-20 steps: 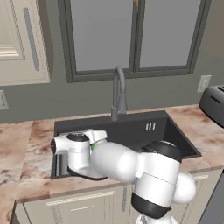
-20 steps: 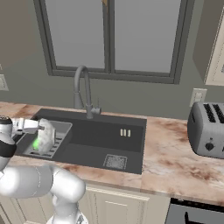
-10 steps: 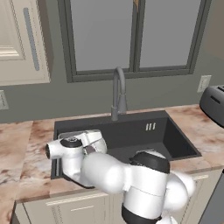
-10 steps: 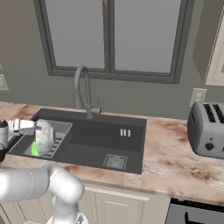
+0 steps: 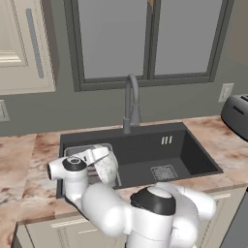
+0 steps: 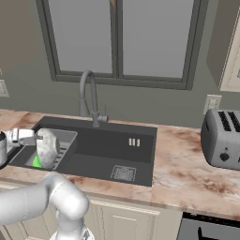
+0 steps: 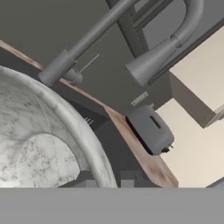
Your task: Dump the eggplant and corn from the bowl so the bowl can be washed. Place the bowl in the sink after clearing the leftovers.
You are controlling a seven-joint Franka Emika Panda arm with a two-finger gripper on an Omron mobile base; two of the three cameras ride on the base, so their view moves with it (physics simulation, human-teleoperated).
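We see the marbled countertop framing a dark matte rectangular sink; over its slotted grey basket our gripper pinches the rim of the pale, stone-veined round bowl, tipped on edge, a bright green corn lump beneath.

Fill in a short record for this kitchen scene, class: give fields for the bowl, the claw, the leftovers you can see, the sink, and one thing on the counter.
bowl: pale grey bowl, tipped on its side over the slotted basket at the sink's left end
claw: claw shut on the bowl's rim
leftovers: green piece of corn in the basket below the bowl; eggplant cannot be made out
sink: dark basin with square drain, faucet behind it
counter: toaster on the right
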